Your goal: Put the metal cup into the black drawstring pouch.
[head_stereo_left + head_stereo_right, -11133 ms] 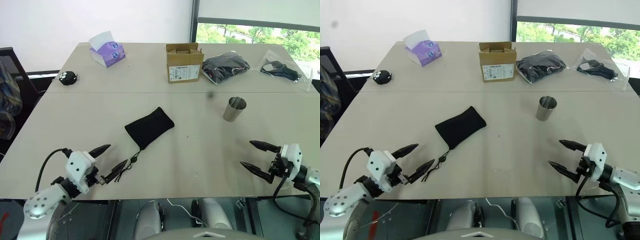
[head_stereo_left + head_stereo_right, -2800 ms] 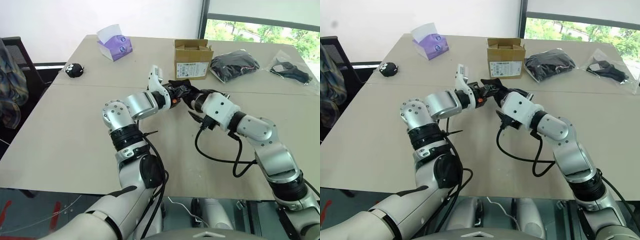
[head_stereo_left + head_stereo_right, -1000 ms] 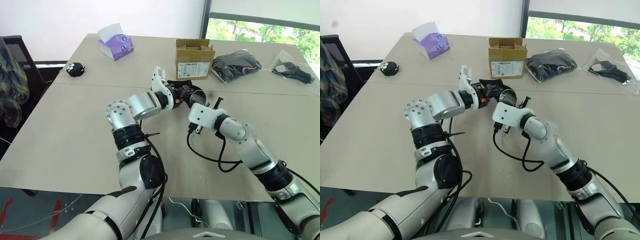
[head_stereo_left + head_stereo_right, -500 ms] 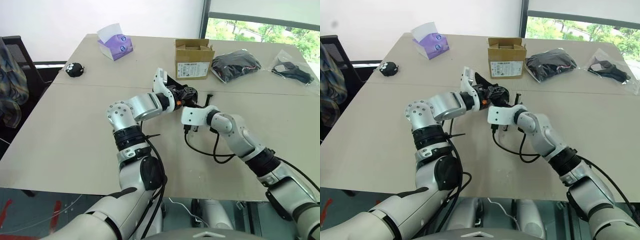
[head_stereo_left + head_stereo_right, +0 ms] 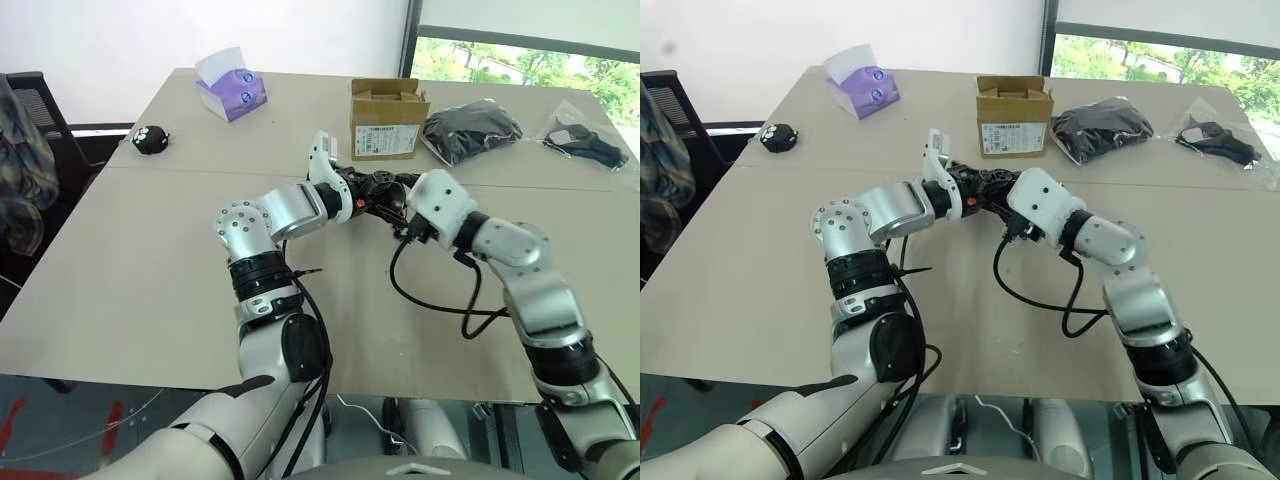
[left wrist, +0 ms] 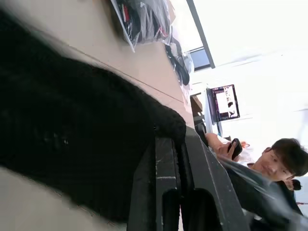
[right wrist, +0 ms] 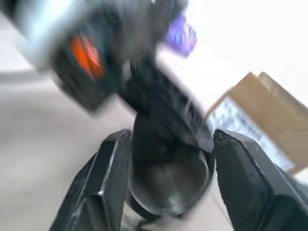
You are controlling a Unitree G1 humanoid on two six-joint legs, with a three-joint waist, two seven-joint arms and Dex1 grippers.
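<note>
Above the bench [image 5: 130,290], your left pincer [image 5: 372,190] is pinching the black drawstring pouch [image 6: 72,144] — your right pincer [image 7: 166,187] is spreading around the metal cup [image 7: 168,183], which I judge could be tumbling out.

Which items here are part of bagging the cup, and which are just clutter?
Job:
metal cup, in the pouch's mouth
black drawstring pouch, pinched by the left gripper
right gripper, open around the cup

Lying about:
tissue box
cardboard box
round black toy
two plastic-wrapped bundles

Metal cup [image 7: 168,180] inside black drawstring pouch [image 6: 72,144], before cardboard box [image 5: 389,119].
</note>
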